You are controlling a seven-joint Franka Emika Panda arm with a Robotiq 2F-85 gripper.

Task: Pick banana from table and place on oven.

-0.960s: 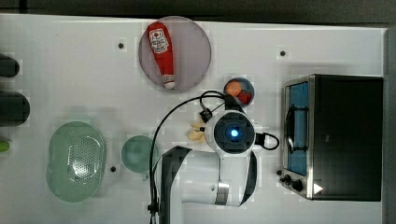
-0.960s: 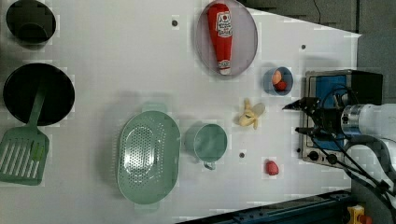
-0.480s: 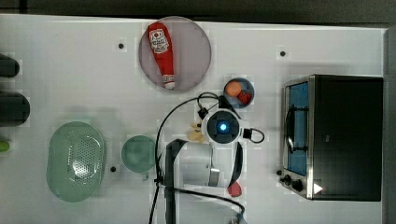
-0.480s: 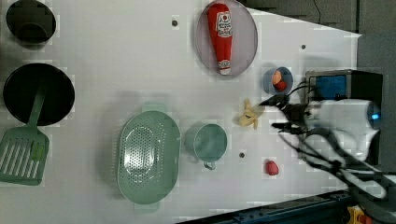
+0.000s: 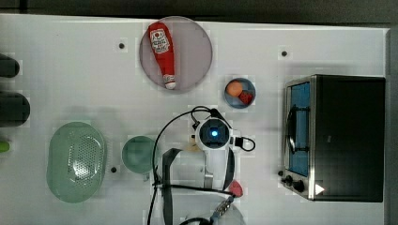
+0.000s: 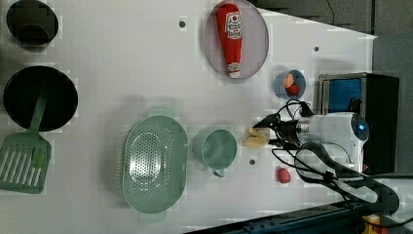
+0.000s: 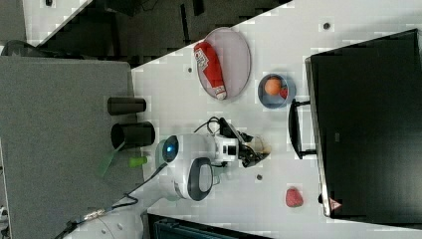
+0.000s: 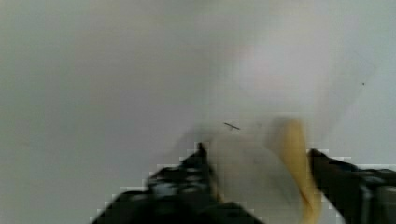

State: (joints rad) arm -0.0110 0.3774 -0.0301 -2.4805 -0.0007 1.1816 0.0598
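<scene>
One banana (image 8: 261, 172) fills the gap between the two fingers of the gripper (image 8: 261, 186) in the wrist view, a finger on each side; whether they already clamp it cannot be told. In the left view it lies on the table (image 6: 122, 63) at centre right. One oven (image 5: 347, 136) stands well apart, at the top view's right.

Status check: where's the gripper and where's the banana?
Gripper down at the table, fingers either side of the banana. Banana not lifted yet. Oven top bare.
</scene>
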